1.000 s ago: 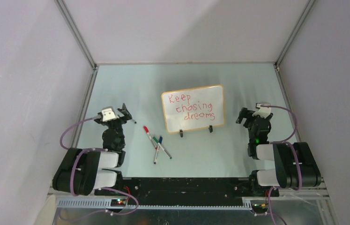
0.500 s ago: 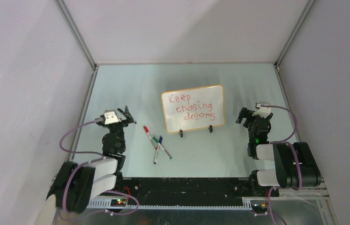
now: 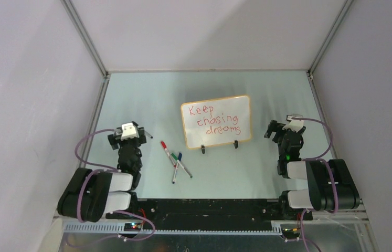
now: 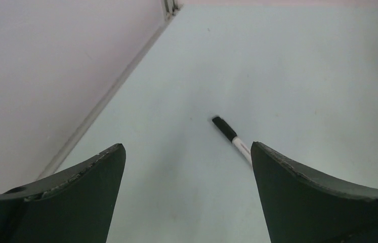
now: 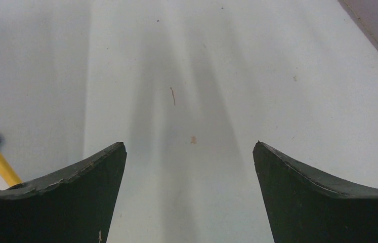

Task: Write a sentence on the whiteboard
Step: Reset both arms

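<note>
The left fingers (image 3: 141, 132) stand spread wide with nothing between them. In the left wrist view a black-capped marker (image 4: 225, 129) lies ahead on the surface, its lower barrel hidden behind one finger. Right of it, three markers (image 3: 175, 160) with red, green and blue caps lie in a loose crossing cluster, too small to read further. The whiteboard (image 3: 230, 113) stands mid-surface on two black clip feet and bears the sentence (image 3: 215, 122) "Keep chasing dreams" in red. The right wrist view catches only a cut-off strip of its orange frame. The right fingers (image 3: 273, 129), just right of the board, are also spread and empty. The surface (image 3: 146, 94) is pale blue-green, and plain grey-lilac walls (image 3: 25, 79) enclose it.
</note>
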{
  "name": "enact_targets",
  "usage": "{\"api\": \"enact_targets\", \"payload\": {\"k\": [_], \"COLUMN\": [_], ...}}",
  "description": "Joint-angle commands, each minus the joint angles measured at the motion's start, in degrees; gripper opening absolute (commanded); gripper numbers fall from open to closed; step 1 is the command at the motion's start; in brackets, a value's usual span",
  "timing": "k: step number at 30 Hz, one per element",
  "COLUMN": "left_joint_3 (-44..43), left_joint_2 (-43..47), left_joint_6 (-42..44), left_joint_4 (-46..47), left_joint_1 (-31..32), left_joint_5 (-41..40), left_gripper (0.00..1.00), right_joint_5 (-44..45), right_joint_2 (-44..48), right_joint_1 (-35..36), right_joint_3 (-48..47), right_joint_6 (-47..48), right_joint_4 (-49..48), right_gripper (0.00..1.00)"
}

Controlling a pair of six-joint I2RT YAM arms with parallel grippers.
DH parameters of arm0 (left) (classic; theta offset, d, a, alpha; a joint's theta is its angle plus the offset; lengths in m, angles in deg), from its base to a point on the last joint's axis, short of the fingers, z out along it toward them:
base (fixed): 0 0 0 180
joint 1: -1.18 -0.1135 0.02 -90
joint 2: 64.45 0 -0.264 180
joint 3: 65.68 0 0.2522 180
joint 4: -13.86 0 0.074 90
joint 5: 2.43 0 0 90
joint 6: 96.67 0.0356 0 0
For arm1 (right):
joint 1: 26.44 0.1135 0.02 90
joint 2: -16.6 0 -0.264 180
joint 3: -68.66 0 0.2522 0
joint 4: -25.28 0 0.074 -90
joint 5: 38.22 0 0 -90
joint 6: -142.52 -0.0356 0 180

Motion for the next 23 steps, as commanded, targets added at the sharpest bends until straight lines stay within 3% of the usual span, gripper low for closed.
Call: {"api": "enact_targets", "payload": {"k": [1,3,5,23], "left_joint_3": [-5.25,-7.93,-8.73,-9.35], "left_joint_2": [3.60,2.78,0.59,0.92], "left_joint_6": [-3.08,-5.48,-7.14,-7.99], "left_joint_4": [-3.93,-9.32,-8.77,-10.39], "left_joint_1": [-5.39,-8.83,-10.81,-11.81], "left_joint_5": [7.41,11.53,15.26,15.69], "left_gripper": [0.99,0.99,0.99,1.00], "right_joint_5": [0.94,0.97,0.98,0.80], "right_joint_2": [-0.03,-0.04,0.01,-0.02], "right_joint_1": [-0.20,-0.16,-0.14,-0.28], "right_joint_3": [-1.77,-1.75,-1.74,-1.75], "right_joint_6": [0.34,0.34,0.34,0.29], "right_joint_4": [-2.75,-2.82,-2.81,-2.75], "right_gripper": [0.99,0.99,0.99,0.99]}}
